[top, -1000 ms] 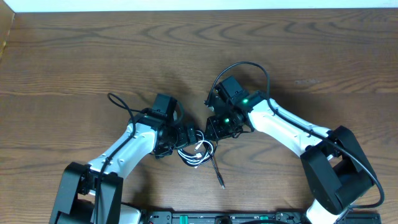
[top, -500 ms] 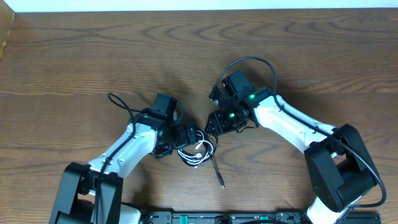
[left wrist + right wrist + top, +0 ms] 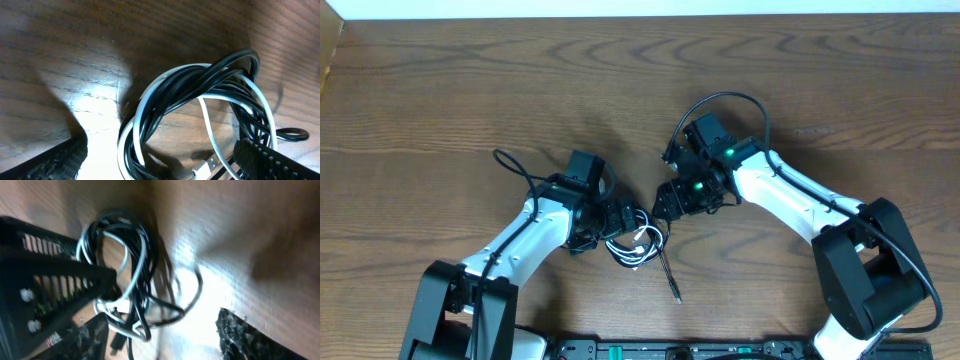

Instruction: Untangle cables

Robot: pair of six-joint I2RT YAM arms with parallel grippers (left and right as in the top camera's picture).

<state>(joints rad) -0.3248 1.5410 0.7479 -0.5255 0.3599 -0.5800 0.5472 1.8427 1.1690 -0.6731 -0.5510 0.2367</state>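
Cables [image 3: 638, 243] lie in one tangled coil on the wooden table [image 3: 460, 90] between the two arms, black cable [image 3: 200, 82] wound through white cable [image 3: 206, 122]. The left gripper [image 3: 618, 222] is down at the coil with its fingers spread wide on either side, clamping nothing. The right gripper [image 3: 666, 206] sits just beside the coil, fingers also apart and empty. A straight black end [image 3: 670, 278] trails toward the table's near edge.

Tangled cables, one coil
Black cable [image 3: 200, 85] and white cable [image 3: 210, 130] interlooped, flat on table [image 3: 440, 90]; black end [image 3: 672, 285] trails out.
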